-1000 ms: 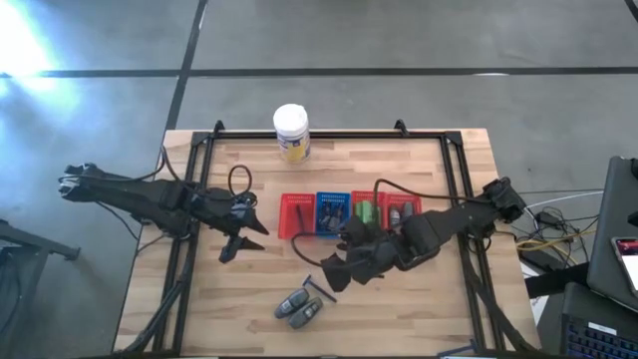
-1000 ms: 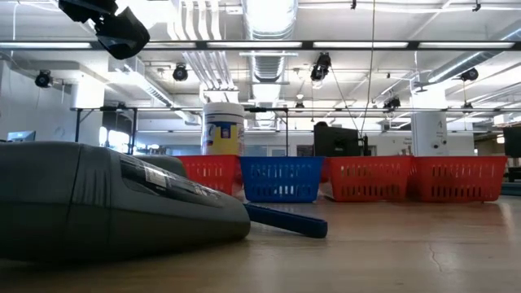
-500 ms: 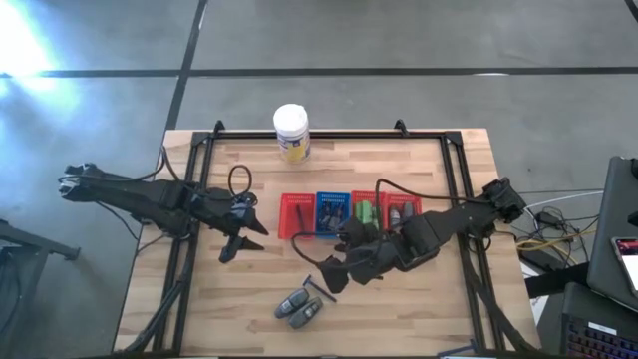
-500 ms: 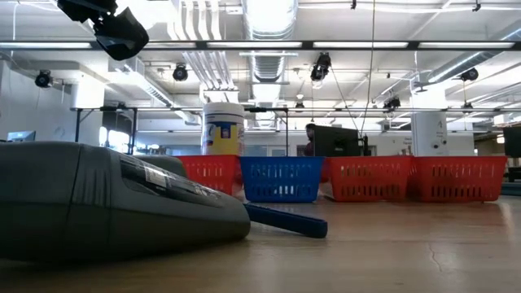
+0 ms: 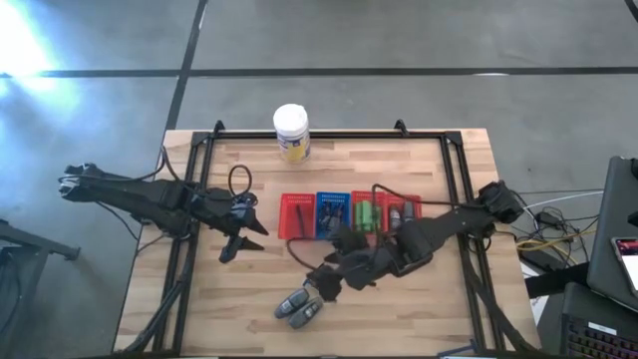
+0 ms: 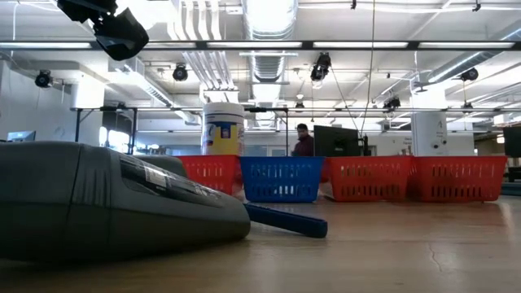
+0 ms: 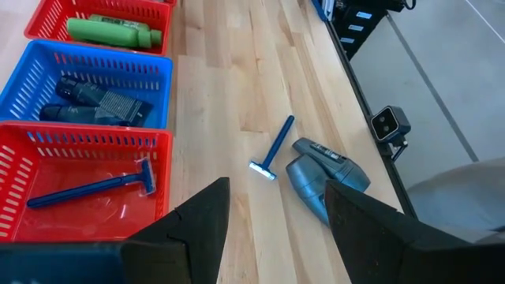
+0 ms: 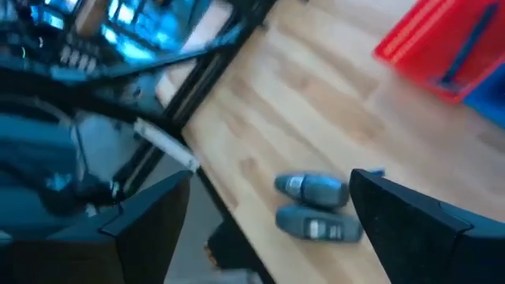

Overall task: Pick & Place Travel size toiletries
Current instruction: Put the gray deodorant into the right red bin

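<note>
The right tool (image 8: pixel 271 177) hangs over the middle of the counter (image 5: pixel 399 170) with its two fingers spread wide and nothing in them. Two grey bottles (image 8: pixel 312 188) lie flat on the wood, side by side and touching, and they show right in the gap between those fingers. A blue razor (image 7: pixel 272 148) lies just beside them. The step now looks like picking up one grey bottle. To do it well, the tool should come straight down over just one bottle, the one nearer the razor or the one nearer the edge, not both. The bottles touch, so one finger has to slip in where they meet, or it will push them both away. The bottles are round and smooth, so they may roll or slide toward the edge, which is very close. A slow, soft squeeze across the narrow side should hold best. The fingers should also stay off the razor. Then the bottle likely goes in the red basket (image 5: pixel 403 196) at the right end of the row, where grey things seem to lie. The left tool (image 7: pixel 276 185) waits above the counter near the other end of the row, only partly open and holding nothing.
</note>
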Tool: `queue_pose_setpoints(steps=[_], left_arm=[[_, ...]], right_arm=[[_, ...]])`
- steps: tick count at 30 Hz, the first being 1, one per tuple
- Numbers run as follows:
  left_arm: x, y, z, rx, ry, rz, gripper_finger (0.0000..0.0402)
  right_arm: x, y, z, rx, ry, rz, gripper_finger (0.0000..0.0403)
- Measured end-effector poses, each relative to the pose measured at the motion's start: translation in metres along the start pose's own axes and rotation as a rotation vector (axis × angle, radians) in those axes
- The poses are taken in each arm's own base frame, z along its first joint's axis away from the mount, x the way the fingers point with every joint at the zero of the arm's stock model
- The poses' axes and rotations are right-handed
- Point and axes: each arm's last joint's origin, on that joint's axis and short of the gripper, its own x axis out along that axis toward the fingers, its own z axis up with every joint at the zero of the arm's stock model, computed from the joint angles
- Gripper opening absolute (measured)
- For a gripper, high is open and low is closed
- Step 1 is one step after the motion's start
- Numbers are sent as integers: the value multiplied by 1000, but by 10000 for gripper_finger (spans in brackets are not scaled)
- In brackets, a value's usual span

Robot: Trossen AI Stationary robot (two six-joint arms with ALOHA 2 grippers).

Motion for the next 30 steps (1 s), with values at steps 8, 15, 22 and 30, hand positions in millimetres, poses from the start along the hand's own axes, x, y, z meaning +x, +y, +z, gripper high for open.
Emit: queue_pose_setpoints(steps=[8,15,22,30], left_arm=[[0,0,0,0,3,1,211],[1,0,0,5,4,7,211],[4,1,0,-28,10,21,211],[4,3,0,-105,-12,93,211]], right_arm=[[33,-2,-21,-28,248,15,327],[72,-12,-50,-91,530,-2,341],[108,-28,-60,-273,693,31,338],[127,-34,-74,-681,637,62,311]])
